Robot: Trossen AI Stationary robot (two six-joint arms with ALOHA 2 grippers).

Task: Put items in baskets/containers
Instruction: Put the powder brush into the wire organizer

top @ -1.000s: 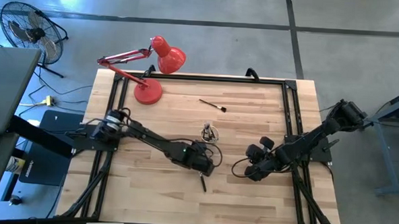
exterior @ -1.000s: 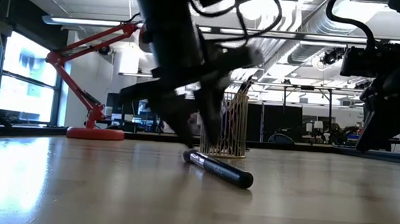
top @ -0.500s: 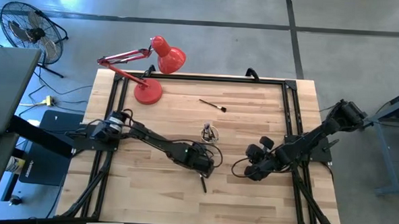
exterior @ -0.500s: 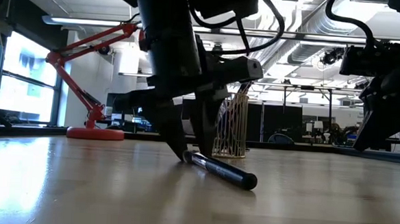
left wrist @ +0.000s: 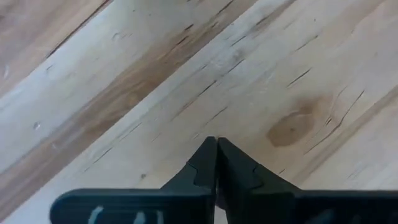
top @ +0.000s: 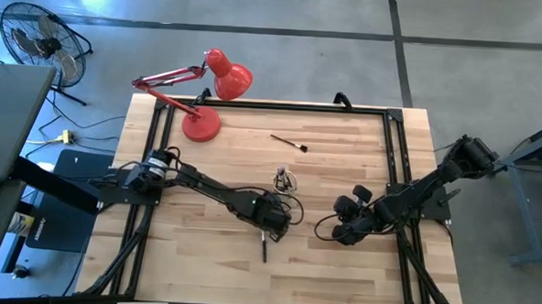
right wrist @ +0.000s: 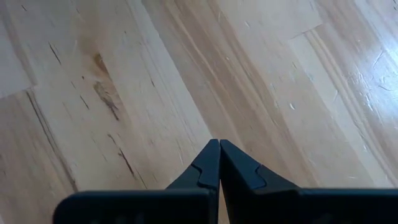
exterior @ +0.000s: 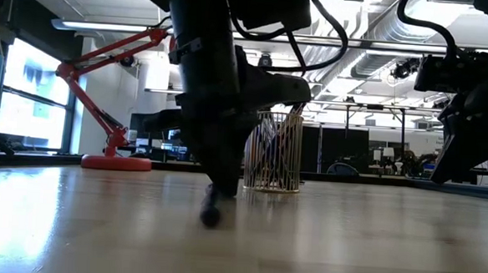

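A dark brush [top: 264,250] lies on the wooden table, pointing at the near edge; the low view shows it end-on [exterior: 210,216]. My left gripper [top: 269,227] stands shut over its far end, fingers pointing down [exterior: 223,190]. In the left wrist view the fingers [left wrist: 216,140] meet with no brush between them. A small ribbed cup [top: 285,180] holding several brushes stands upright just beyond [exterior: 280,163]. Another brush [top: 289,143] lies farther back. My right gripper [top: 341,230] waits shut at the right [right wrist: 217,142]. My left gripper comes down from above at the brush's far end [exterior: 217,200]. Its fingers hide the meeting place in the low view, and the wrist view shows no brush between the tips. I cannot tell whether it touches the brush.
A red desk lamp [top: 205,94] stands at the table's far left corner. Black rails [top: 394,157] run along the table's left, right and far sides. Bare wood lies near the front edge [top: 211,269].
My left gripper has sunk a little onto the table and shut. The brush, which lay slanting toward the right, has swung round to point at the near edge and slid slightly toward the table's left.
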